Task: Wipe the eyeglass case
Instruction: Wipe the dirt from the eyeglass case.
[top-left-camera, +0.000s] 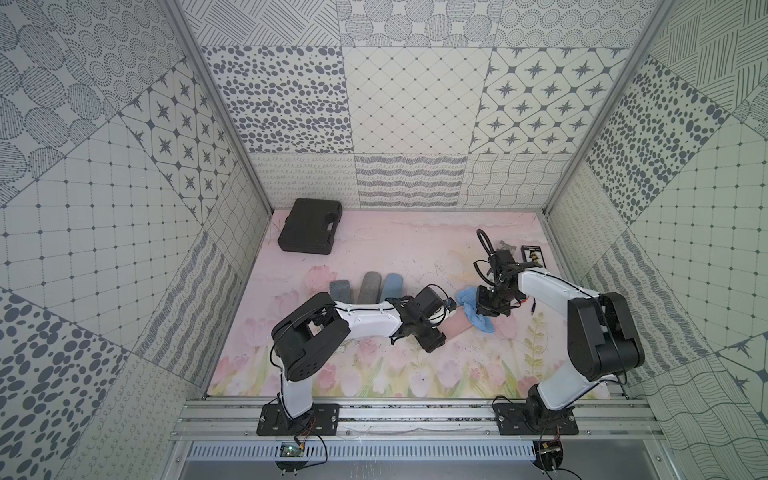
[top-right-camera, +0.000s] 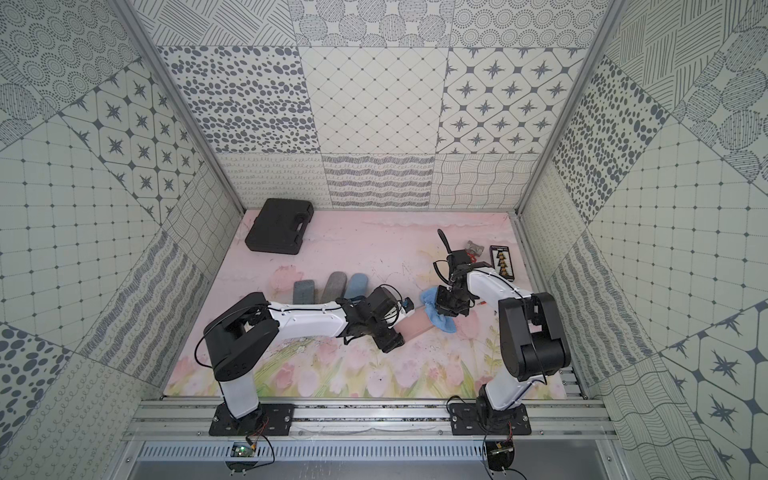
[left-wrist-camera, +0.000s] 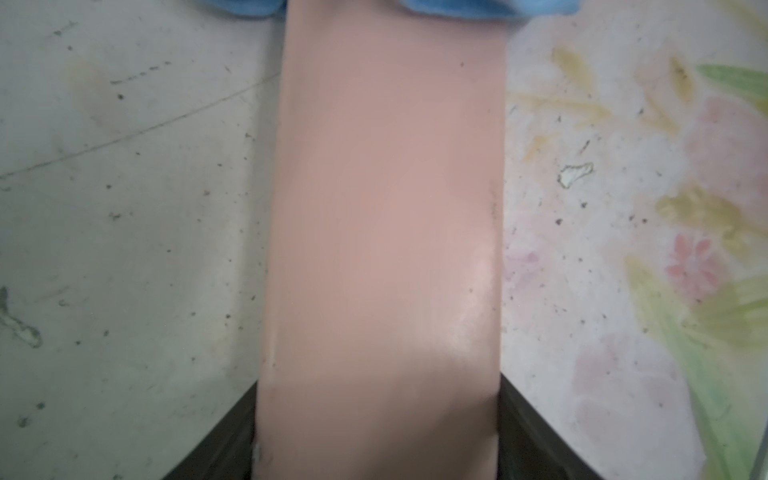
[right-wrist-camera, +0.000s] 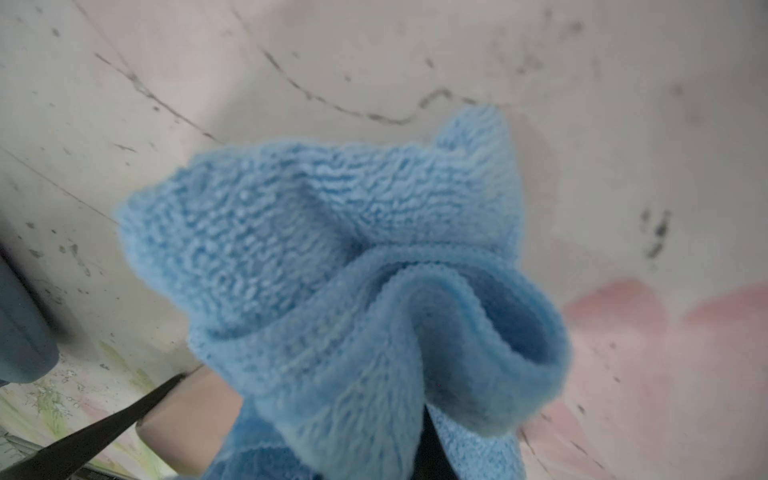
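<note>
So the left arm (top-left-camera: 365, 320) is stretched out low toward the middle, forearm pretty much level. The left jaws sit partway apart, clamped on both sides of the eyeglass case (left-wrist-camera: 382, 208). The right arm (top-left-camera: 544, 291) has its elbow up high and its forearm angled inward. Its wrist is folded over so the right jaws point downward, pinched tight on the cloth (right-wrist-camera: 353, 291).

Pink eyeglass case (left-wrist-camera: 382, 208): smooth skin, faint satin sheen. My left fingers (left-wrist-camera: 528, 432) look like matt black plastic. Blue cloth (right-wrist-camera: 332, 270): looped terry, stitched hem. Printed table mat (left-wrist-camera: 124, 208): matt, scuffed, specked. Black hard case (top-left-camera: 309, 226) at 11 o'clock: matt moulded plastic.
</note>
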